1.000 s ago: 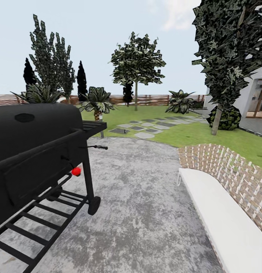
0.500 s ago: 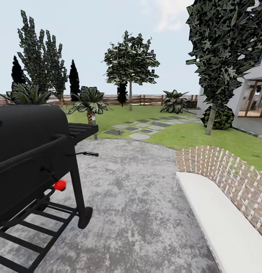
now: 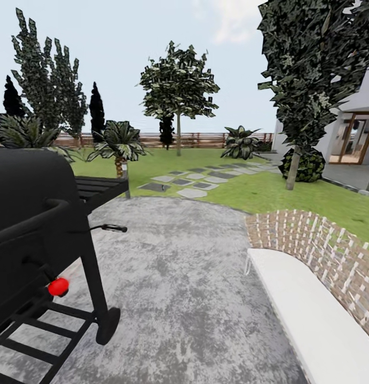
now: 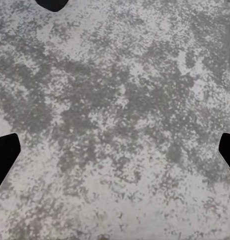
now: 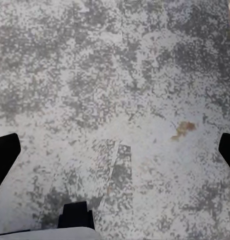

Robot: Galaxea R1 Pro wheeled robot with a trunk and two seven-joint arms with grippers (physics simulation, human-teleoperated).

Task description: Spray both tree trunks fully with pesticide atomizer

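**Robot on the patio, garden ahead**

Both wrist views show the fingers' dark tips [image 4: 5,155] [image 5: 5,152] wide apart over grey paving, holding nothing. A black grill [image 3: 29,224] stands near left. Beyond lies the lawn [image 3: 269,194] with several trees [image 3: 178,85] [image 3: 312,69].

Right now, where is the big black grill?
In the head view the black grill stands at the left on the grey paving, across from the white bench with its curved woven backrest at the right.
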